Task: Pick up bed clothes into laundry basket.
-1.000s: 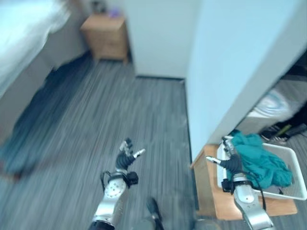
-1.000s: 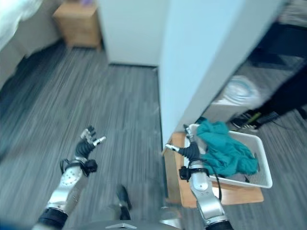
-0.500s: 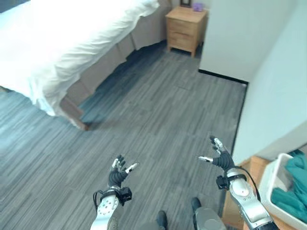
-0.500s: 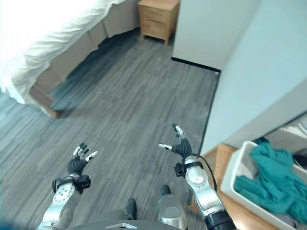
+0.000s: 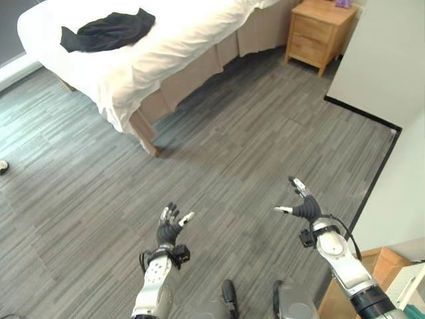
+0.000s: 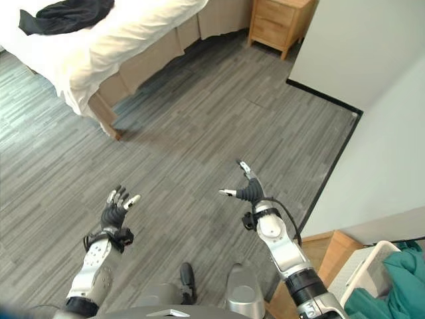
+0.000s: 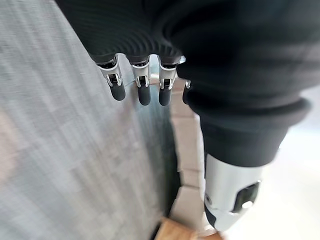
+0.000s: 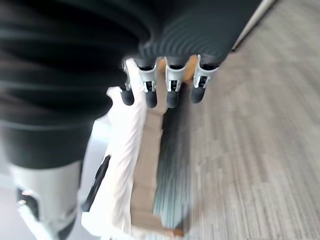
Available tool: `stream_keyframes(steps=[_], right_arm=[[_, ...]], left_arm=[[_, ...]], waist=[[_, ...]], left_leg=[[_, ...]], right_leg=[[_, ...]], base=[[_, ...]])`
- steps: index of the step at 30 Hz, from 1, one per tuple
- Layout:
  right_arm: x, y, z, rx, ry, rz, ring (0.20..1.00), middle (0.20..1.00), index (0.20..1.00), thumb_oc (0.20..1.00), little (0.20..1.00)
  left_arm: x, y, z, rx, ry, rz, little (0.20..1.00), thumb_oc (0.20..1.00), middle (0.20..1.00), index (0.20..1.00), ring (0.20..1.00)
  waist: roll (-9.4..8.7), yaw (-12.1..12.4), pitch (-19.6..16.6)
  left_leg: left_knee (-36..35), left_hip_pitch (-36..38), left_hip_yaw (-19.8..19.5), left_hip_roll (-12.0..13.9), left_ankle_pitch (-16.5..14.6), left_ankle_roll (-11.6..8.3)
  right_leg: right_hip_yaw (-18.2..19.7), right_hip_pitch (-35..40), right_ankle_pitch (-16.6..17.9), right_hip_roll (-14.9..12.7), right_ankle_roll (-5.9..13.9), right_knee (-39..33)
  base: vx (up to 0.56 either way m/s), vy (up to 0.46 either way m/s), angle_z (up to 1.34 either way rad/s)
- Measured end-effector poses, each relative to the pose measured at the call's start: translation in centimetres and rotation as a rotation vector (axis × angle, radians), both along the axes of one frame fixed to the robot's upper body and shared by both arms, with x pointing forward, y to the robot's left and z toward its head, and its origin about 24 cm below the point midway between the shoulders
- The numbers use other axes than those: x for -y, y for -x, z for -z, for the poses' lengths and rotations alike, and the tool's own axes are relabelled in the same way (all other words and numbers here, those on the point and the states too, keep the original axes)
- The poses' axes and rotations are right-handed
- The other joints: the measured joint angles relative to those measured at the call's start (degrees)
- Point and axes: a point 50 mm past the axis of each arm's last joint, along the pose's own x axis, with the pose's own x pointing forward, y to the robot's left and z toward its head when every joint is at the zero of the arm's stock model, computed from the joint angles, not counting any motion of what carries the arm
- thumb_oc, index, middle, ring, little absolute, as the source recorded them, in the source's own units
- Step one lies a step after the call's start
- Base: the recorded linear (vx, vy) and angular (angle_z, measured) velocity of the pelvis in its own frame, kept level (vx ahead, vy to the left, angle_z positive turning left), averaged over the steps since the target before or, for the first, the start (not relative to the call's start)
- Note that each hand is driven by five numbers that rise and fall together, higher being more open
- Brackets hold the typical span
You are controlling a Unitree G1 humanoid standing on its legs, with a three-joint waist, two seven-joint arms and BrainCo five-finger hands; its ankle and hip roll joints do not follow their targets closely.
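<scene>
1. Far left: the dark garment (image 5: 106, 30) lies crumpled on the white bed (image 5: 172, 40), up near the far edge of the mattress and well apart from both hands. It looks soft and floppy, a loose heap with no firm edge. My guess is a grab could catch only a fold, so part of it trails or slips out on the carry.
2. The white sheet hangs over the side of the bed. If fingers dig too deep they could pinch sheet along with the garment and drag the bedding off.
3. Left hand (image 5: 170, 229): fingers relaxed and spread, holding nothing, over bare grey plank floor (image 5: 219, 153).
4. Right hand (image 5: 300, 207): also loose and empty, thumb out to the side.
5. Wooden nightstand (image 5: 319, 30) by the wall, boxy with drawers.
6. Far right: white laundry basket (image 6: 372, 272), rigid plastic, on a low wooden desk (image 6: 332, 249), with teal cloth (image 6: 398, 286) already inside. It sits close to the wall, so turning back could mean clipping that corner.
</scene>
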Motion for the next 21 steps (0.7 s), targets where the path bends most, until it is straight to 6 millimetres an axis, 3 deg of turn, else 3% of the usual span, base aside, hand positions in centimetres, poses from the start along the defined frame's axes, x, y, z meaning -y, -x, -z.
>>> stream_keyframes(steps=[1, 2, 3, 6, 7, 9, 10, 11, 12, 13, 14, 15, 16, 17, 19, 20, 21], right_arm=[[0.2, -0.2, -0.3, 0.018, 0.006, 0.016, 1.000, 1.000, 1.000, 1.000, 1.000], [0.4, -0.3, -0.4, 0.028, 0.011, 0.029, 1.000, 1.000, 1.000, 1.000, 1.000], [0.9, -0.4, -0.6, 0.042, 0.021, 0.056, 1.000, 1.000, 1.000, 1.000, 1.000], [1.6, -0.7, -0.6, 0.046, 0.023, 0.100, 1.000, 1.000, 1.000, 1.000, 1.000], [1.7, -0.6, -0.5, 0.043, 0.023, 0.110, 1.000, 1.000, 1.000, 1.000, 1.000], [1.5, -0.6, 0.0, 0.024, 0.019, 0.113, 1.000, 1.000, 1.000, 1.000, 1.000], [1.5, -0.4, 0.5, 0.007, 0.026, 0.114, 1.000, 1.000, 1.000, 1.000, 1.000], [1.6, -0.5, 0.5, 0.007, 0.026, 0.118, 1.000, 1.000, 1.000, 1.000, 1.000], [1.9, -0.6, 0.3, 0.014, 0.030, 0.130, 1.000, 1.000, 1.000, 1.000, 1.000], [2.6, -0.7, 0.0, 0.026, 0.038, 0.153, 1.000, 1.000, 1.000, 1.000, 1.000], [2.9, -1.2, -0.6, 0.049, 0.054, 0.155, 1.000, 1.000, 1.000, 1.000, 1.000], [2.8, -1.2, -0.7, 0.054, 0.053, 0.151, 1.000, 1.000, 1.000, 1.000, 1.000], [3.0, -1.3, -0.9, 0.061, 0.050, 0.156, 1.000, 1.000, 1.000, 1.000, 1.000], [2.9, -1.2, -0.8, 0.055, 0.049, 0.158, 1.000, 1.000, 1.000, 1.000, 1.000], [3.5, -0.3, 0.2, 0.018, 0.062, 0.173, 1.000, 1.000, 1.000, 1.000, 1.000], [3.9, -0.1, 0.5, 0.005, 0.063, 0.192, 1.000, 1.000, 1.000, 1.000, 1.000], [4.0, 0.0, 0.8, -0.015, 0.073, 0.190, 1.000, 1.000, 1.000, 1.000, 1.000]], left_arm=[[-0.4, 0.2, 0.1, -0.004, -0.010, -0.017, 1.000, 1.000, 1.000, 1.000, 1.000], [-0.7, 0.3, 0.0, -0.005, -0.015, -0.026, 1.000, 1.000, 1.000, 1.000, 1.000], [-1.1, 0.1, -0.3, 0.003, -0.026, -0.035, 1.000, 1.000, 1.000, 1.000, 1.000], [-1.5, 0.1, -0.3, 0.006, -0.019, -0.067, 1.000, 1.000, 1.000, 1.000, 1.000], [-1.6, 0.1, -0.4, 0.010, -0.023, -0.069, 1.000, 1.000, 1.000, 1.000, 1.000], [-1.7, 0.7, 0.0, -0.006, -0.024, -0.077, 1.000, 1.000, 1.000, 1.000, 1.000], [-1.5, 1.0, 0.2, -0.016, -0.020, -0.073, 1.000, 1.000, 1.000, 1.000, 1.000], [-1.4, 0.9, 0.2, -0.014, -0.021, -0.061, 1.000, 1.000, 1.000, 1.000, 1.000], [-1.0, 0.1, -0.3, 0.009, -0.018, -0.042, 1.000, 1.000, 1.000, 1.000, 1.000], [-0.3, -0.5, -0.6, 0.030, -0.002, -0.024, 1.000, 1.000, 1.000, 1.000, 1.000], [0.2, -0.3, -0.5, 0.033, 0.020, -0.013, 1.000, 1.000, 1.000, 1.000, 1.000], [0.2, -0.3, -0.5, 0.035, 0.025, -0.013, 1.000, 1.000, 1.000, 1.000, 1.000], [0.4, -0.5, -0.7, 0.044, 0.025, -0.003, 1.000, 1.000, 1.000, 1.000, 1.000], [0.4, -0.4, -0.6, 0.044, 0.026, 0.002, 1.000, 1.000, 1.000, 1.000, 1.000], [0.7, 0.4, -0.2, 0.032, 0.032, 0.022, 1.000, 1.000, 1.000, 1.000, 1.000], [0.6, 0.4, -0.4, 0.041, 0.033, 0.017, 1.000, 1.000, 1.000, 1.000, 1.000], [0.1, 0.8, -0.2, 0.028, 0.029, -0.001, 1.000, 1.000, 1.000, 1.000, 1.000]], waist=[[-0.48, 0.4, -0.4], [-1.17, 0.6, -0.7], [-2.31, 0.8, -1.5], [-1.87, 0.9, -1.6], [-1.99, 0.6, -1.8], [-2.18, 0.4, -2.5], [-1.25, -0.1, -4.0], [-1.70, -0.1, -4.9], [-3.17, -0.9, -4.6], [-3.62, -0.5, -4.7], [-3.13, 0.1, -4.7], [-3.90, 0.7, -4.6], [-4.93, 0.8, -3.9], [-5.51, 0.9, -3.4], [-5.31, 0.7, -3.5], [-5.10, 1.4, -3.6], [-4.33, 1.1, -3.6]], left_leg=[[0.0, -0.8, -1.2, 0.0, 0.2, 0.28], [-0.1, -1.1, -1.8, -0.3, -0.2, -0.49], [0.3, -2.7, -2.8, -1.2, -0.1, -0.42], [0.5, -3.4, -6.7, -1.1, -0.6, -1.35], [0.3, -2.1, -8.2, -0.8, -0.8, -1.72], [-0.1, 0.8, -8.8, 0.2, -2.5, -3.74], [4.6, 0.3, -9.6, 2.3, -6.0, -5.57], [9.9, -1.7, -9.1, 2.3, -6.7, -6.93], [21.9, -7.8, -7.7, 2.2, -7.9, -7.84], [34.8, -13.8, -5.0, 3.5, -7.3, -6.74], [45.3, -17.9, -4.8, 3.9, -0.2, -6.02], [50.3, -20.0, -5.7, 3.6, 6.1, -7.83], [57.3, -23.8, -5.8, 3.3, 9.3, -8.21], [59.5, -25.3, -5.2, 2.7, 6.9, -8.38], [56.4, -28.5, -0.7, 2.2, 2.1, -7.62], [51.2, -28.1, 1.8, 2.2, 1.1, -6.26], [41.2, -28.7, 4.3, 2.3, 0.9, -5.75]], right_leg=[[0.8, -0.9, -0.2, 1.2, -0.39, -6.5], [0.4, -1.4, -0.4, 0.6, -0.76, -10.4], [0.2, -1.8, -0.1, -0.8, -1.68, -19.0], [3.3, 0.0, 4.0, -0.7, -2.59, -32.9], [4.1, 2.6, 7.0, -0.8, -3.35, -39.0], [2.6, 5.2, 8.9, -0.2, -4.55, -39.3], [1.3, 5.6, 8.8, 1.1, -4.71, -37.4], [0.5, 6.1, 10.7, 2.1, -5.04, -36.8], [0.1, 6.1, 11.5, 0.9, -6.42, -36.3], [-0.2, 6.5, 11.2, 1.3, -7.49, -36.5], [0.5, 7.7, 9.8, 4.0, -11.41, -35.0], [1.6, 8.2, 8.4, 4.7, -12.89, -33.8], [2.7, 9.3, 8.0, 4.0, -11.01, -33.7], [3.7, 10.7, 7.3, 3.9, -11.28, -34.3], [4.8, 16.2, 5.7, 4.7, -10.70, -39.2], [4.6, 17.4, 7.4, 4.5, -10.13, -40.5], [4.2, 20.4, 6.8, 5.5, -10.16, -43.5]], base=[[0.34, -0.226, 0.76], [0.49, -0.325, 0.98], [0.39, -0.274, 0.95], [0.38, -0.246, 0.85], [0.41, -0.294, 0.70], [0.34, -0.331, 0.44], [0.15, -0.265, 0.28], [0.22, -0.329, 0.48], [0.13, -0.141, 0.34], [0.30, -0.248, -0.08], [0.35, -0.212, -0.62], [0.28, -0.132, -0.78], [0.27, -0.046, -0.61], [0.38, -0.003, -0.62], [0.50, 0.044, -0.58], [0.40, 0.115, -0.43], [0.40, 0.136, -0.34]])
